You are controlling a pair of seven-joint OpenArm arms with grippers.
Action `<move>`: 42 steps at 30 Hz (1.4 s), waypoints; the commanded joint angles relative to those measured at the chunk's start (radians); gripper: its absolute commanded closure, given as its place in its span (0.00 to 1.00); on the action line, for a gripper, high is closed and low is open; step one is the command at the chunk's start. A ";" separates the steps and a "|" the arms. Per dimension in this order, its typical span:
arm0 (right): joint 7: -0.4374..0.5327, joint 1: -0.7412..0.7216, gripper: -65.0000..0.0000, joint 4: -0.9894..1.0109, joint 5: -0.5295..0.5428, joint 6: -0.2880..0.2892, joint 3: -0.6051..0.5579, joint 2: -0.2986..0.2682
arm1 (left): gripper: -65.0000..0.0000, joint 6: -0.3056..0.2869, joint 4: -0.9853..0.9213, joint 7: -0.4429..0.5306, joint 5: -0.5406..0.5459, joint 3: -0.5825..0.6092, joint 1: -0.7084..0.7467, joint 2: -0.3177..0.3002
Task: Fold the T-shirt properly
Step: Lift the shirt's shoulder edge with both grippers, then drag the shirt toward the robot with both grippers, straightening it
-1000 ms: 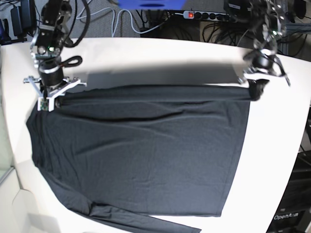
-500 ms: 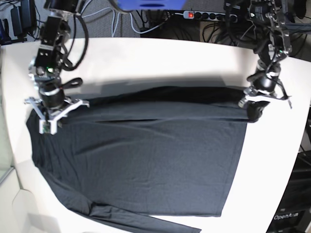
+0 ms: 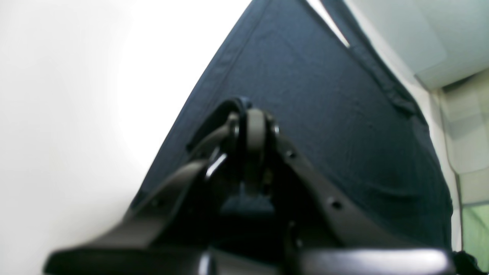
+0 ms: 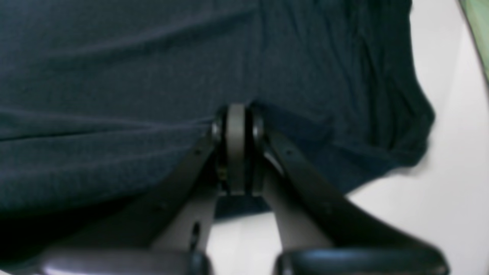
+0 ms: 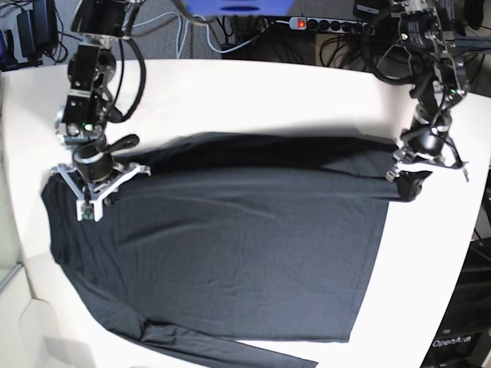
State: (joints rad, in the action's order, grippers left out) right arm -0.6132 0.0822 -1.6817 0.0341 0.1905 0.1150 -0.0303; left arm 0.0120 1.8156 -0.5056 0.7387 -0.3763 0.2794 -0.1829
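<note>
Spreading across most of the white table, the T-shirt lies flat, one long sleeve trailing along its near edge toward the front. Its far edge is lifted slightly and carried over the body, and it is there that both grippers are at work. The right gripper, at the base view's left, is seen closed with a pinch of black cloth between its jaws, at what appears to be the shoulder end. The left gripper, at the base view's right, is likewise clamped on the shirt's far corner, a small bunch of fabric hanging from it.

The step in hand is judged to be the drawing of that far edge toward the near side to lay a lengthwise fold. It is best done with both ends brought forward at an even pace and equal height, so that the held edge is kept taut and straight between them; the thin, smooth fabric is likely to slip or sag if one side leads. The release should be left until the edge lies parallel to the near hem.

Beyond the table, a power strip and tangled cables are seen, well apart from the cloth. Nothing on the table is seen to block the fold, though the near sleeve remains to be tucked.
</note>
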 commanded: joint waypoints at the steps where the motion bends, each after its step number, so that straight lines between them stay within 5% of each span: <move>1: 0.023 -0.017 1.00 -0.016 0.002 -0.001 -0.001 -0.007 | 0.97 -0.007 0.006 0.022 0.005 -0.005 -0.004 -0.010; 15: 0.022 -0.015 1.00 -0.016 0.002 -0.001 -0.001 -0.012 | 0.96 -0.011 -0.017 0.022 -0.001 -0.002 -0.002 -0.010; 17: 0.022 -0.014 0.99 -0.016 0.002 -0.001 -0.001 -0.012 | 0.90 -0.011 -0.035 0.022 0.000 -0.002 -0.002 -0.011; 24: 0.022 -0.003 0.62 -0.016 0.003 -0.001 0.002 -0.012 | 0.53 -0.013 -0.052 0.031 -0.001 -0.002 0.024 -0.010; 28: 0.022 0.004 0.40 -0.022 0.003 -0.001 0.002 -0.012 | 0.50 -0.013 -0.047 0.031 0.000 -0.002 0.027 -0.010; 42: 0.028 0.032 0.36 -0.024 0.005 -0.001 0.009 -0.036 | 0.50 -0.013 -0.052 0.031 -0.001 -0.003 0.025 -0.010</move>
State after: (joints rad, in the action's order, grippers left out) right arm -0.6117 0.1234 -1.6859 0.0353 0.1905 0.1249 -0.0620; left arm 0.0082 1.7470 -0.4973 0.7330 -0.3759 0.3126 -0.1829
